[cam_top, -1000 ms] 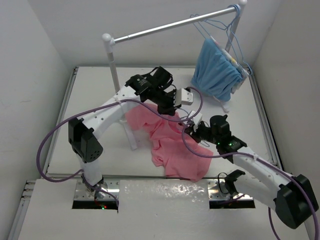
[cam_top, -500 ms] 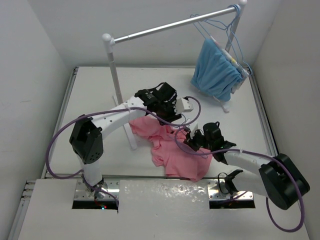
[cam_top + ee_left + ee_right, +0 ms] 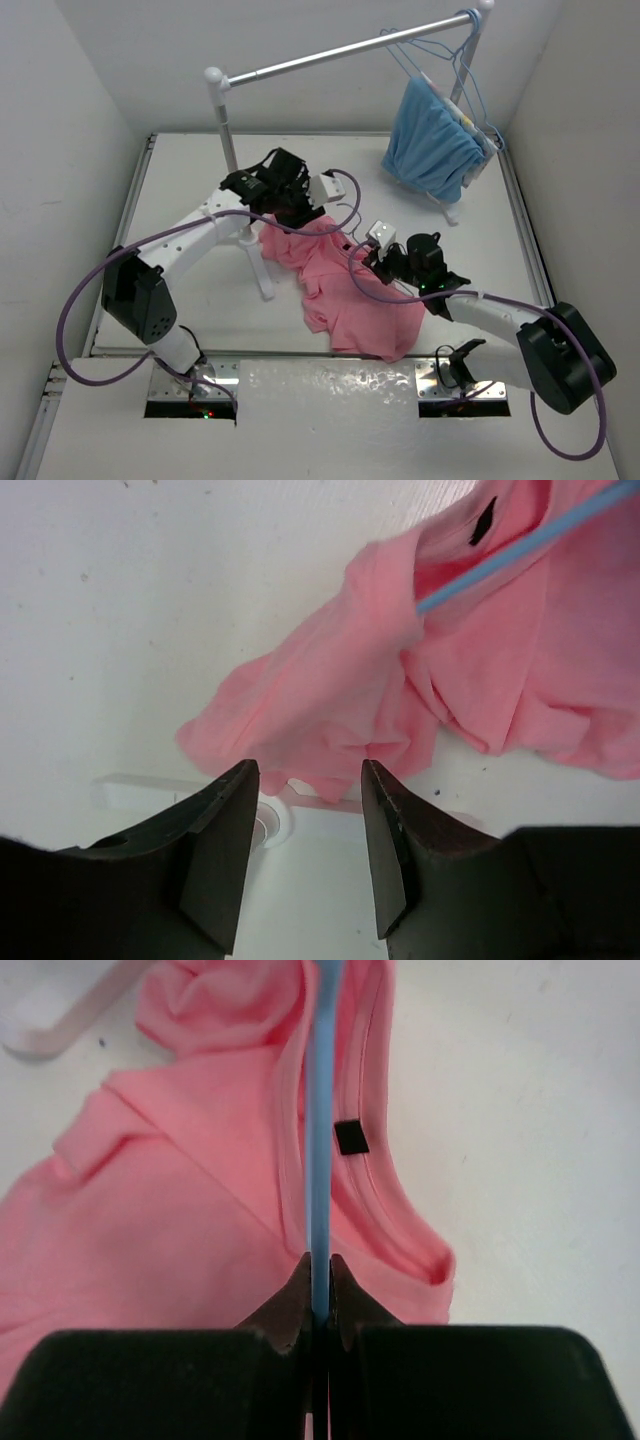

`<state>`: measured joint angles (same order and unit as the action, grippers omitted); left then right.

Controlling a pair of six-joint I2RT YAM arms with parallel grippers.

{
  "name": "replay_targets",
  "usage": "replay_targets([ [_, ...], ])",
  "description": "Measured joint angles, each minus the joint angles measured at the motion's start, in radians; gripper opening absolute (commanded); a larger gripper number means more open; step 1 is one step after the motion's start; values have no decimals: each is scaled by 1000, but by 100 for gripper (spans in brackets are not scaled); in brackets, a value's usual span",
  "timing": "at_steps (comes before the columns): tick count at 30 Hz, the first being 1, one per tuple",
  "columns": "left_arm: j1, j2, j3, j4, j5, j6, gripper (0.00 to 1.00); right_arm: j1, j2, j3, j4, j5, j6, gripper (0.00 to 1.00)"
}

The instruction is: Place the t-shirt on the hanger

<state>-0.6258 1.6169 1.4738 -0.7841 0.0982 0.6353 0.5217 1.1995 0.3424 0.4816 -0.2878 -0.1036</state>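
My left gripper (image 3: 308, 780) hangs with its jaws parted to a middling gap and nothing between them. I judge the risk on this side to be a careless close. The white foot (image 3: 130, 790) of the grey metal rail stand (image 3: 330, 55) lies well below the fingers, out of their reach, but they could take two layers of the cloth at once.

The soft, wrinkled salmon-pink cloth t-shirt (image 3: 350, 300) is heaped on the white table (image 3: 190, 200) between the arms. Its bunched sleeve edge sits just under the left jaws, apart from them.

Further right, my right gripper (image 3: 318, 1265) is pinched tight on the thin pale-blue wire hanger (image 3: 320, 1110). That is a narrow hold on a slick wire, and I expect it could twist or slide if the cloth drags. With nobody holding the shirt, the fabric could also slip back off.

The wire runs from the fingers across the collar and, as far as I can tell, into the neck opening beside the small black label.

The hanging light-blue garment (image 3: 435, 145) at far right is well apart.
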Motion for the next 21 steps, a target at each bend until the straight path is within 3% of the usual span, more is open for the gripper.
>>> replay_targets([
  [9, 5, 5, -43, 45, 103, 72, 43, -3, 47, -19, -139, 18, 3, 0],
  [21, 34, 109, -122, 195, 39, 238, 47, -3, 49, -19, -145, 18, 4, 0],
])
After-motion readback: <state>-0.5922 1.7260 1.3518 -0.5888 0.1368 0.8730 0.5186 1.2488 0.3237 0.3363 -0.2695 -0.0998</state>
